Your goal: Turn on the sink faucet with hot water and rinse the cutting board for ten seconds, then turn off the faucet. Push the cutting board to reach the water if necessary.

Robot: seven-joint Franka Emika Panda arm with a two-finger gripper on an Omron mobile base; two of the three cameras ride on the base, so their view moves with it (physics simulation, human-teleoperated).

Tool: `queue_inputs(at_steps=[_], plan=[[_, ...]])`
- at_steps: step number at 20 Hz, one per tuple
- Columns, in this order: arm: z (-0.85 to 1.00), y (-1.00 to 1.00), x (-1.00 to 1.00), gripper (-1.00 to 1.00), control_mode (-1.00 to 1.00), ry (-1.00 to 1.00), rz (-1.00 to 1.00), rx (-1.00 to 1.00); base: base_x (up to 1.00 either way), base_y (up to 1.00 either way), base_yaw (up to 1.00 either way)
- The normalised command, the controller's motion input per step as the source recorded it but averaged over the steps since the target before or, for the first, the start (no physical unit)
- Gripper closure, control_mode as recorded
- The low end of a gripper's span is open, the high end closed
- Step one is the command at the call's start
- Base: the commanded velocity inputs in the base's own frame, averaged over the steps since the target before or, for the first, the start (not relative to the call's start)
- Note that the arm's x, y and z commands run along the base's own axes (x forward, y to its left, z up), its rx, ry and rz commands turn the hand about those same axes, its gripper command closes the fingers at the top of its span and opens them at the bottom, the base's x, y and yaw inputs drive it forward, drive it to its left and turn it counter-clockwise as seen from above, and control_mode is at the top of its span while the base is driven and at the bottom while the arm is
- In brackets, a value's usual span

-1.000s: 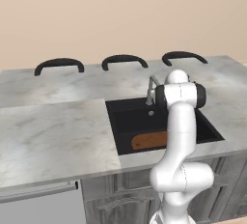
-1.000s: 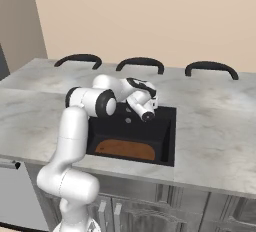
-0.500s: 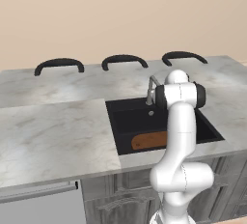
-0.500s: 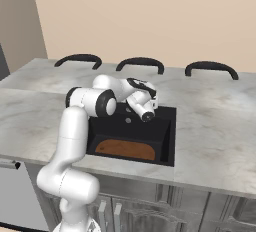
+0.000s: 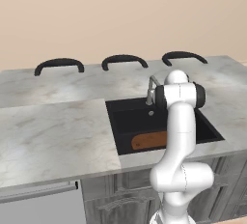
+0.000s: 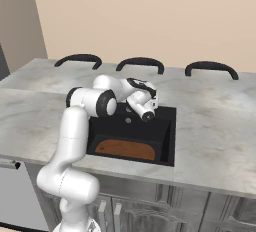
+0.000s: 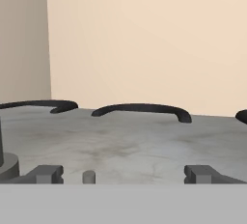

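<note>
While parked over grey marble counter (image 5: 58, 136): black sink (image 6: 165, 146) inset, cutting board (image 6: 125, 150) flat at basin's near edge, sink faucet (image 5: 150, 92) upright on rear rim. Gripper (image 7: 123, 175) beside faucet, jaws wide apart, holding nothing.

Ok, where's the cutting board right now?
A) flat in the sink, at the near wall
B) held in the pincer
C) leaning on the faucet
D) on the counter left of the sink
A: the board lies flat on the sink floor along the near wall, apart from the faucet.
</note>
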Motion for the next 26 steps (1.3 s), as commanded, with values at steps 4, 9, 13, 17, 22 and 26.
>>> queue_inputs(at_steps=[4,9,13,17,22,26], plan=[[0.00,0.00,0.07,-1.00,-1.00,0.00,0.00,0.00,0.00,0.00,0.00],[0.00,0.00,0.02,-1.00,-1.00,0.00,0.00,0.00,0.00,0.00,0.00],[0.00,0.00,0.00,-1.00,-1.00,0.00,0.00,0.00,0.00,0.00,0.00],[0.00,0.00,0.00,-1.00,-1.00,0.00,0.00,0.00,0.00,0.00,0.00],[0.00,0.00,0.00,1.00,-1.00,0.00,0.00,0.00,0.00,0.00,0.00],[0.00,0.00,0.00,1.00,-1.00,0.00,0.00,0.00,0.00,0.00,0.00]])
